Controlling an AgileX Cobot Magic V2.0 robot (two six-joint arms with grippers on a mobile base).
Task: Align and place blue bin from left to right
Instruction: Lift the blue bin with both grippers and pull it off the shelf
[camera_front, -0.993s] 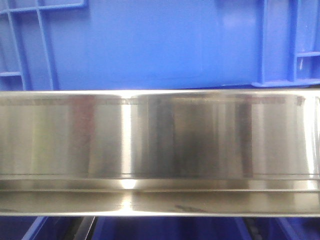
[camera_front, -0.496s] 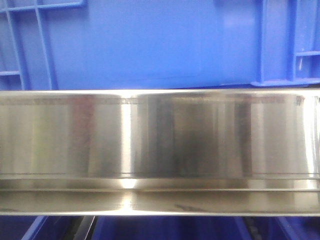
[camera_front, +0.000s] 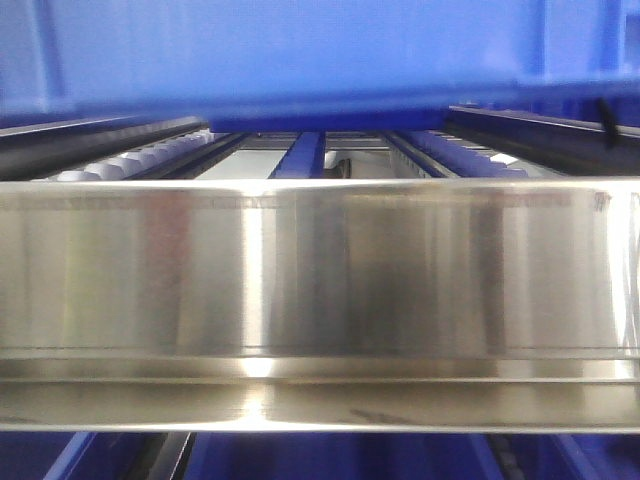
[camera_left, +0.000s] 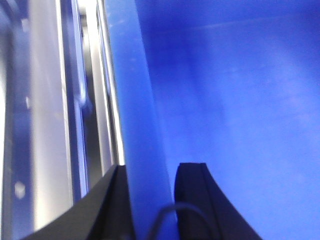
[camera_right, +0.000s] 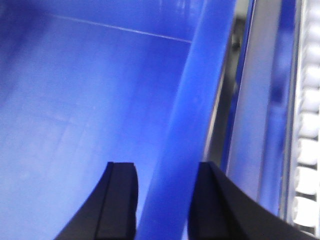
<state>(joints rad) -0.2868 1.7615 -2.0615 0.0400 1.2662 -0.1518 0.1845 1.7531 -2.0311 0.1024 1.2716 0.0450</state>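
The blue bin (camera_front: 300, 50) hangs blurred across the top of the front view, its underside raised above the roller tracks. In the left wrist view my left gripper (camera_left: 150, 172) is shut on the bin's side wall (camera_left: 142, 110), one finger outside and one inside. On the other side, my right gripper (camera_right: 165, 172) is shut on the opposite wall (camera_right: 195, 100) in the same way. Both wrist views look down into the bin's smooth blue interior. Neither arm shows in the front view.
A wide polished steel rail (camera_front: 320, 280) crosses the front view just below the bin. Behind it run roller tracks (camera_front: 130, 160) and blue dividers (camera_front: 300, 155). White rollers (camera_right: 310, 125) lie right of the bin. More blue plastic (camera_front: 330, 455) shows under the rail.
The bin stood on the tracks behind the steel rail and filled the upper view. It has risen, so the roller tracks under it now show.
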